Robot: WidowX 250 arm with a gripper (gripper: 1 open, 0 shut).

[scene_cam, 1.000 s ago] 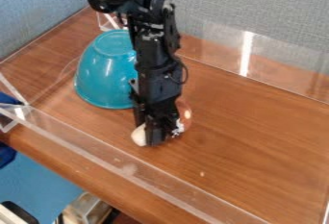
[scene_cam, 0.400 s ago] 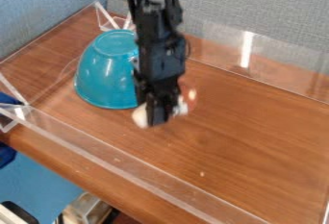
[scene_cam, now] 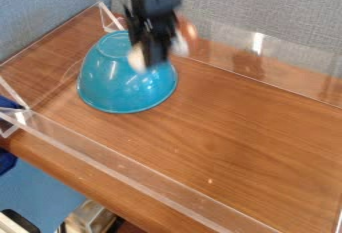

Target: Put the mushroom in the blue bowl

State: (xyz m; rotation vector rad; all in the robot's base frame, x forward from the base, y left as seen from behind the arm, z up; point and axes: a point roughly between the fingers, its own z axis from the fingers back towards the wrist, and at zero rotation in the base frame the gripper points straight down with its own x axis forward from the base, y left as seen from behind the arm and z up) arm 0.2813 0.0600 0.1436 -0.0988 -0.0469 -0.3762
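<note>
A: Where is the mushroom (scene_cam: pixel 139 63) right now?

B: Up in the air, in the gripper (scene_cam: pixel 156 49), over the near side of the bowl (scene_cam: pixel 123 82). The picture is smeared by motion, so all I get is a pale blob on one side of the fingers and a hint of orange on the other. Which end is cap and which is stem, I cannot say for sure.

A: So the jaws are clamped on it?

B: Yes, nearly together with the mushroom pinched between them. The gripper points down at the table (scene_cam: pixel 227 117).

A: How do you expect it to handle?

B: My guess is a light, stiff plastic toy. Weight is no worry. The cap is rounded and probably smooth, so it could squirt out of a pinch if squeezed off-centre. Across the stem, or where stem meets cap, looks the safer hold, since the sides are straighter there.

A: Fragile?

B: I doubt it. A short drop onto the bowl should not hurt it, though a light piece may bounce or roll.

A: And the bowl?

B: It sits upside down, opening turned down to the table, glossy dome up. I judge it is steady, and the release ought to come over the upturned base, not the near side.
</note>
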